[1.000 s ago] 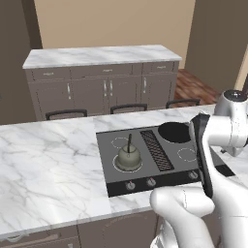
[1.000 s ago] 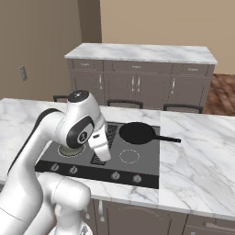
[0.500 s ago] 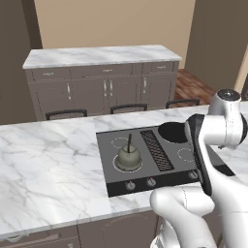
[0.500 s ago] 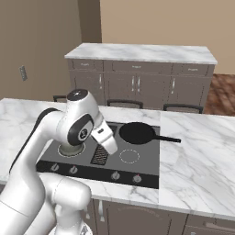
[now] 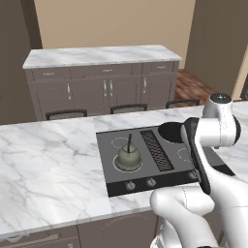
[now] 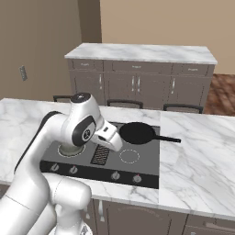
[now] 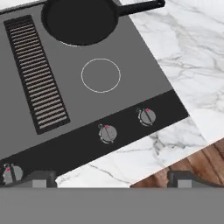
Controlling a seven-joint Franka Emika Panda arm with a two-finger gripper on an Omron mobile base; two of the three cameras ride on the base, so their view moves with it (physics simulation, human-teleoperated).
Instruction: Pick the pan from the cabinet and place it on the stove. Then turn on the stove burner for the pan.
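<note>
Marble counter [image 6: 197, 147] carries the stove [image 6: 137, 167]. Pan [image 6: 137, 133] sits on its rear right burner, handle toward the right. Gripper [image 7: 111, 177] hangs above the front knobs [image 7: 107, 133], jaws apart, empty.

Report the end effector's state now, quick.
End effector: open, holding nothing, above the stove near its front knobs; the pan sits on the rear burner.
</note>
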